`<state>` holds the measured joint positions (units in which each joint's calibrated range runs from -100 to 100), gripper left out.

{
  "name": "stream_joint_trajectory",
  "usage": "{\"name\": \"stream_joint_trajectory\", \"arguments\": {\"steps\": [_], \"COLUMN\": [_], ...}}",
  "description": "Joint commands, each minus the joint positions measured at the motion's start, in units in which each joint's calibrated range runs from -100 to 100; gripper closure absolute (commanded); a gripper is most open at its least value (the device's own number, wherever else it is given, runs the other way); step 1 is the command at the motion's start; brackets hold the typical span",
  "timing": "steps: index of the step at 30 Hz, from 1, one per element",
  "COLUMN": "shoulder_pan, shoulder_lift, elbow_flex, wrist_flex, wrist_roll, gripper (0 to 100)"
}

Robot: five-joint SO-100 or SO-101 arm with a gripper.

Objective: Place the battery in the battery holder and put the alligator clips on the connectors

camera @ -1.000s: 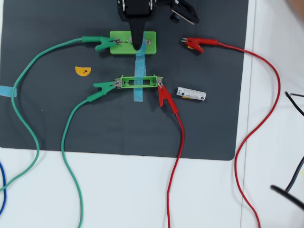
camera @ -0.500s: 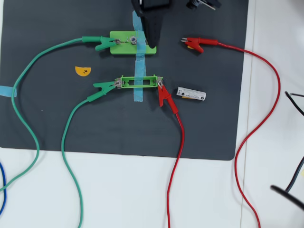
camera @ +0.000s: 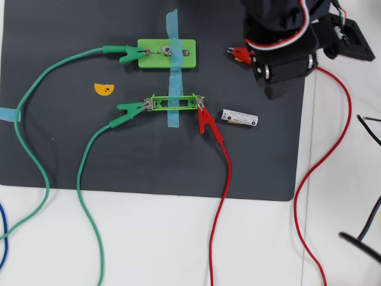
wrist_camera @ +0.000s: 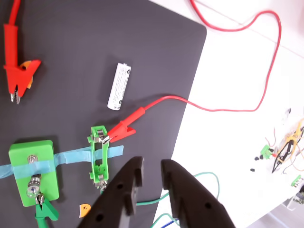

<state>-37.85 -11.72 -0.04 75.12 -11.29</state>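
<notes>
— While the arm (camera: 280, 47) hangs over the far right corner of the dark mat (camera: 71, 155), what does the table (camera: 178, 250) show?

— A half-wired circuit. Largest first: the light-green block (camera: 156, 59) at the top has a green clip (camera: 128, 53) on its left connector; a loose red clip (camera: 241, 55) lies beside the arm, clear of the block. Below it, the battery holder (camera: 173, 103) sits empty under blue tape (camera: 173, 89), a second green clip (camera: 132, 108) on its left tab, a red clip (camera: 206, 119) on its right.

— And the claw?

— In the wrist view, the claw (wrist_camera: 151, 172) is open a narrow gap, holding nothing.

— The battery?

— The battery (camera: 240, 118) lies flat on the mat just right of the holder, nearly in line with its slot. Overhead, it sits below the arm; in the wrist view, it is beyond the claw, up and to the left, long axis nearly along the reach. White, dark print. My guess: it goes first.
</notes>
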Motion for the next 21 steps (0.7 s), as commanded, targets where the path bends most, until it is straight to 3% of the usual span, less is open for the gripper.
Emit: {"name": "stream_joint_trajectory", "arguments": {"steps": [1,13,21], "shoulder_pan": [-2.4,2.0,4.5], "shoulder_lift": [5.0,23.8,27.0], "elbow_flex": [-7.9,-13.7,-13.4], "wrist_flex": [1.2,1.9,2.1], "wrist_roll": [-0.8,-4.7,-4.8], "gripper": [98,98,97]}}
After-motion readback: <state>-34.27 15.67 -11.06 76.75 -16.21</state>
